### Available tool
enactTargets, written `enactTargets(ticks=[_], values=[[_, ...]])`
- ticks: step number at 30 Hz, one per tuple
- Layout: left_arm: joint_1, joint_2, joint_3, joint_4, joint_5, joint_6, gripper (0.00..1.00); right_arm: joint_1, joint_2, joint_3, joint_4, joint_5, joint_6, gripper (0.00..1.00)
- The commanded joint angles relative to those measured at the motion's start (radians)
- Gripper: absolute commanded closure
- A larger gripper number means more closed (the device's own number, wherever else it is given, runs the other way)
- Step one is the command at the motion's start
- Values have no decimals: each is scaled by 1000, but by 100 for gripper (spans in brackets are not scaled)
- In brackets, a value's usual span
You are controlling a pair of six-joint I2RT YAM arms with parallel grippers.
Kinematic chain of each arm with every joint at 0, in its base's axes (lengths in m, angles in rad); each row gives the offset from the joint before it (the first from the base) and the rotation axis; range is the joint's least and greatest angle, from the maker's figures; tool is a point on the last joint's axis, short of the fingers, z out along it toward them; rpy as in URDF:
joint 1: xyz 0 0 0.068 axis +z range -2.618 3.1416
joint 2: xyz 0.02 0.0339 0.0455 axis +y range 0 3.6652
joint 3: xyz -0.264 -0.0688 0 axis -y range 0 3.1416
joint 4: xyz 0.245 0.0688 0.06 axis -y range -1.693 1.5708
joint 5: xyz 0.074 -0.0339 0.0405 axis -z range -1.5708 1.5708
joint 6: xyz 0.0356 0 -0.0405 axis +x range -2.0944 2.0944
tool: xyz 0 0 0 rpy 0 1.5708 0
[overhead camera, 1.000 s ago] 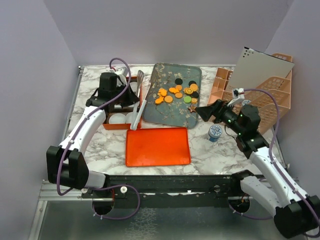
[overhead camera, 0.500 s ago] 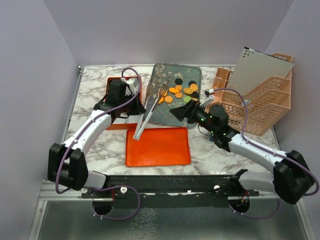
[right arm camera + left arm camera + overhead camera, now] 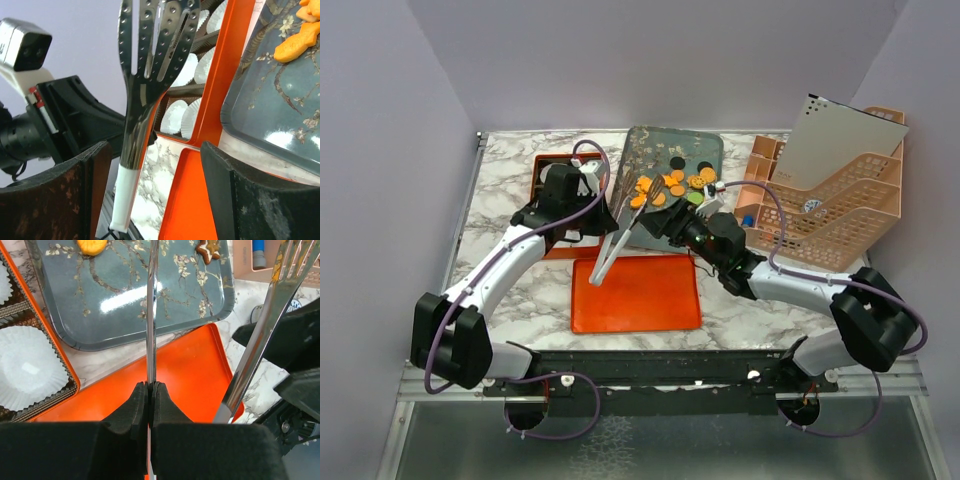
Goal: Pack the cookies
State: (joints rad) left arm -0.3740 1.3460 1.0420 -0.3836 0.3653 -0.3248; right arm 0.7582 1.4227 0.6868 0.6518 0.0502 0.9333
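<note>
Top view: the cookies (image 3: 672,183) are all lying on the blue tray (image 3: 650,150), none packed.

Left wrist view: the left hand (image 3: 150,388) is clamping 1 arm of the tongs (image 3: 151,315), and the paper liners (image 3: 27,371) in sight are sitting empty.

Right wrist view: the right hand (image 3: 155,165) is gaping wide around the handle of the tongs' other arm, gripping nothing.

By my judgement, all the packing is still waiting.
</note>
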Motion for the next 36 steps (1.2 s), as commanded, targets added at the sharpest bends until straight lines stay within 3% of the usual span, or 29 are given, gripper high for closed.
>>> enactTargets(ticks=[1, 9, 19, 21, 29, 36], values=[[-23, -35, -5, 34, -3, 16, 100, 7, 45, 30, 88, 63, 75, 23], [-50, -49, -7, 35, -25, 34, 100, 8, 89, 48, 137, 52, 120, 41], [-60, -96, -28, 54, -80, 58, 100, 8, 74, -12, 189, 49, 197, 98], [-62, -117, -35, 66, -94, 61, 97, 9, 63, -27, 202, 52, 216, 100], [-63, -260, -116, 143, -190, 44, 58, 8, -19, -100, 209, 85, 236, 99], [-63, -359, -137, 111, -260, 56, 39, 7, -109, -167, 183, 148, 255, 99]])
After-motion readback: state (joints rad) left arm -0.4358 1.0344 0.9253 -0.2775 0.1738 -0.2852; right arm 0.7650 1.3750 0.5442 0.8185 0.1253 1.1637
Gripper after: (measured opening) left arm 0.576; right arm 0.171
